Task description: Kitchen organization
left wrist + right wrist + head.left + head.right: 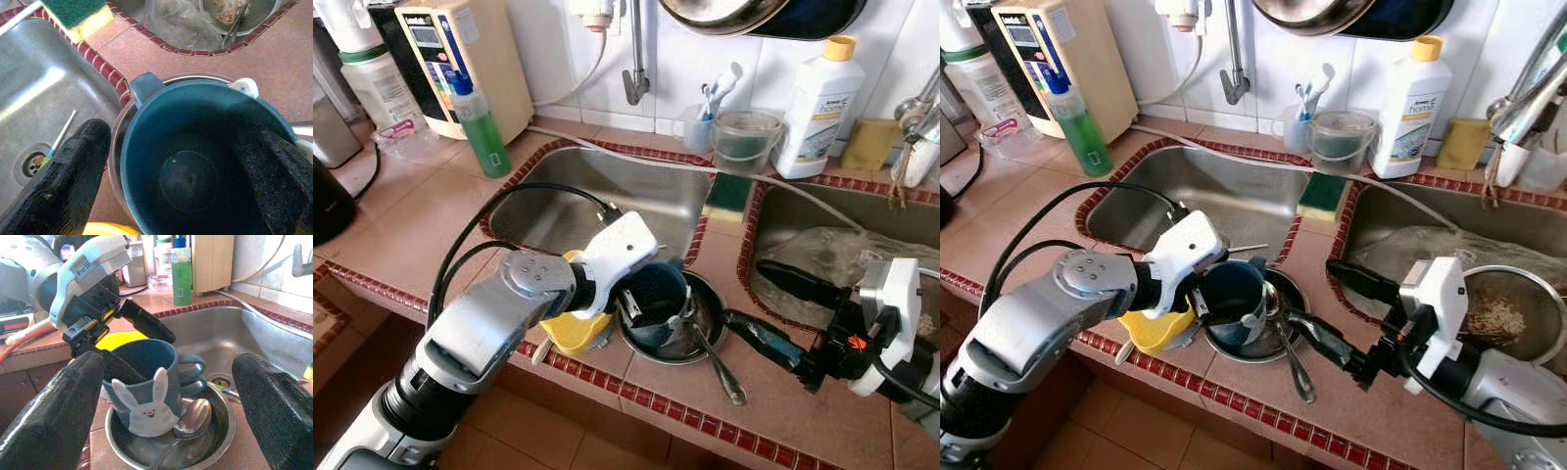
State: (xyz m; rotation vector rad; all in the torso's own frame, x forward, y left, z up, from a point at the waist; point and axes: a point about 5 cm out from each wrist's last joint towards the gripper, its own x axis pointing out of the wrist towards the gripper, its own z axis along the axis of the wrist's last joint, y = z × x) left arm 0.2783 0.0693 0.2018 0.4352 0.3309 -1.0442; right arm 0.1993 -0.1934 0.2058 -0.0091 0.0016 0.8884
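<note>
Two grippers at work round the steel bowl (1253, 338), which sits on the tiled table (1038, 220) at its front edge, just in front of the left sink (1224, 196). Blue mug (146, 377) w/ white bunny face stands upright inside that bowl, handle twd the sink. Left gripper (166, 166) is open astride the mug's rim: one black finger down inside the mug, the other outside its wall, seen clearly in the left wrist view. Spoon (715, 362) lies w/ its head in the bowl beside the mug, handle sticking out over the bowl's front-right edge onto the table. Yellow cup-like thing (570, 331) sits just left of the bowl, partly under the left arm. Right gripper (1317, 313) hovers just right of the bowl, fingers spread wide apart, holding nothing, tips pointing at the bowl and mug.

Behind the bowl, green-yellow sponge (1322, 196) rests on the ledge betw the two sinks. Right sink (1400, 240), to the bowl's right, holds a pan w/ food scraps (1498, 313). Far behind the bowl, along the wall: clear plastic tub (744, 137), white bottle w/ yellow cap (818, 103); back-left of it, green bottle (484, 132) and a beige appliance (470, 59).
</note>
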